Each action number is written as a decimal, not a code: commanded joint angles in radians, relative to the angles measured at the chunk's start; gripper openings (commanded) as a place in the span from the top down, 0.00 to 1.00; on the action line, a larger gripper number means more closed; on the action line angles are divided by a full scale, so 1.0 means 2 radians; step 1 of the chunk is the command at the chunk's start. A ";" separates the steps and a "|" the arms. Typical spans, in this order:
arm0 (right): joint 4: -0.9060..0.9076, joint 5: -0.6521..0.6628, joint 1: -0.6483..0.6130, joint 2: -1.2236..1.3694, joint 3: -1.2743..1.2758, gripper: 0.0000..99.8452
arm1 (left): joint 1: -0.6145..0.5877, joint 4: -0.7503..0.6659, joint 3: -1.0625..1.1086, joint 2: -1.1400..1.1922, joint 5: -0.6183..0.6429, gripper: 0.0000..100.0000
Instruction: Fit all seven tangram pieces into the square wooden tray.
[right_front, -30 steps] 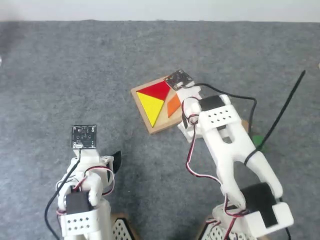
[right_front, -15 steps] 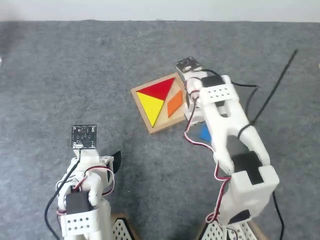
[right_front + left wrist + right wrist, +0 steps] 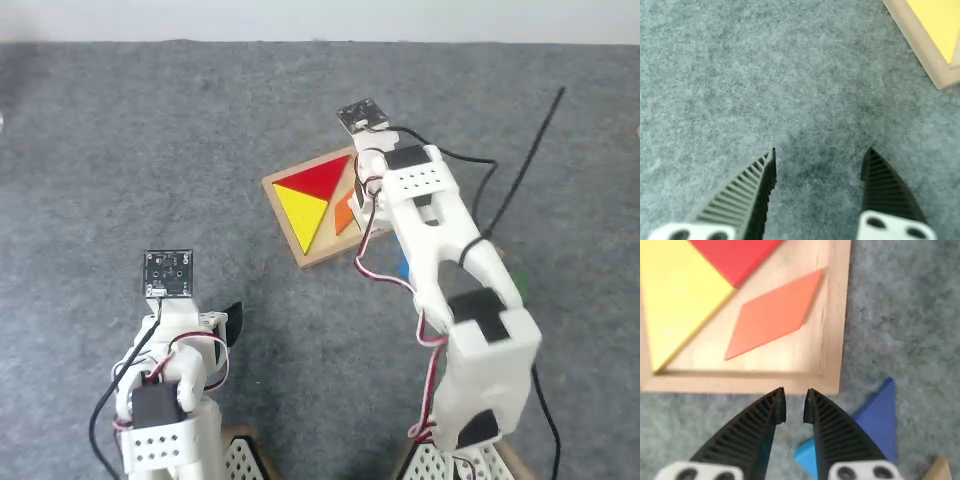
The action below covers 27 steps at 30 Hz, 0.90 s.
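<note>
The square wooden tray (image 3: 283,226) lies mid-table with a red triangle (image 3: 315,180), a yellow triangle (image 3: 300,215) and an orange parallelogram (image 3: 345,212) in it. My right arm (image 3: 420,190) reaches over the tray's right side. In the right wrist view the right gripper (image 3: 794,407) hovers just outside the tray rim (image 3: 835,315), fingers almost touching and holding nothing. A blue triangle (image 3: 875,415) lies on the carpet beside it, outside the tray. My left gripper (image 3: 817,165) stands open over bare carpet, well short of the tray's corner (image 3: 925,45).
The table is covered in grey carpet. The blue triangle (image 3: 403,266) peeks out beside the right arm, and a small green piece (image 3: 515,284) lies further right. A tan wooden corner (image 3: 940,470) shows beyond the blue triangle. A black cable (image 3: 520,170) trails right.
The right arm has swung away from the table's front, uncovering the blue triangle; its wrist now sits at the tray's right edge. The left arm has not moved.
</note>
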 commanded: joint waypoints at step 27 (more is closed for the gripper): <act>0.122 0.037 0.008 0.153 -0.161 0.99 | 0.000 0.002 -0.011 -0.011 0.004 0.73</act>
